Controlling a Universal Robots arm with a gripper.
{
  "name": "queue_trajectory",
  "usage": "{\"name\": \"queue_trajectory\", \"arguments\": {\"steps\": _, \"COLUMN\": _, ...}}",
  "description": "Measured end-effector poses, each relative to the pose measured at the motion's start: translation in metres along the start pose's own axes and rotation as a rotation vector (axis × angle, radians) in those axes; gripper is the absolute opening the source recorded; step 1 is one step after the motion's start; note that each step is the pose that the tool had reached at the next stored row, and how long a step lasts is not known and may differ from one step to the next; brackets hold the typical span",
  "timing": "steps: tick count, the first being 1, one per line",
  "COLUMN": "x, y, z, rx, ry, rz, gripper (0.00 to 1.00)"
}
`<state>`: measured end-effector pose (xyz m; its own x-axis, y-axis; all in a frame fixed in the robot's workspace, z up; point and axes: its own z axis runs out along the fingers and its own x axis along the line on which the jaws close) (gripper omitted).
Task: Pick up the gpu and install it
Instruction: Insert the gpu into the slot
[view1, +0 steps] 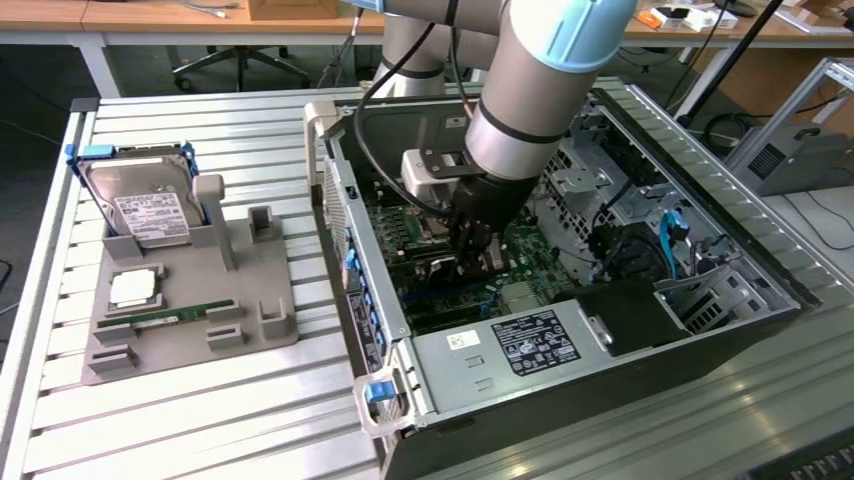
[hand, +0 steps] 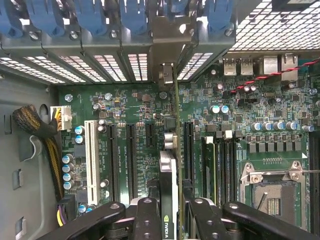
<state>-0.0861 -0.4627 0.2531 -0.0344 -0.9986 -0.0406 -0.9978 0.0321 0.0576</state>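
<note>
Inside an open desktop tower case (view1: 747, 250), a Universal Robots arm's gripper (hand: 172, 212) lowers a gpu (hand: 170, 170) edge-on toward the motherboard (hand: 140, 110). The claw is clenched on the card, its two black fingers (hand: 147, 220) pressing either face, with the card's thin edge running straight out ahead of the claw to its silver bracket (hand: 168, 75) at the rear slot openings of the case. Black expansion slots (hand: 131, 155) lie on both sides of the card just beyond the fingertips, a white slot (hand: 92, 160) lies farther off to one side, and the CPU socket (hand: 272, 185) sits well off to the other. From the exterior view, the gripper (view1: 477, 262) is deep within the case, just above the board. Well away from the claw, outside the case, a gray fixture tray (view1: 187, 330) holds a hard drive (view1: 144, 205) and a green RAM stick (view1: 167, 317). The pick-up appears done; whether the card's connector has fully seated in its slot cannot be told, and the claw has not let go.
</note>
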Motion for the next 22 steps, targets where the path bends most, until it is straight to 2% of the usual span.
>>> {"name": "queue_trajectory", "arguments": {"steps": 22, "x": 0.0001, "y": 0.0001, "z": -0.0002, "rx": -0.0003, "ry": 0.0009, "rz": 0.000, "gripper": 0.27}}
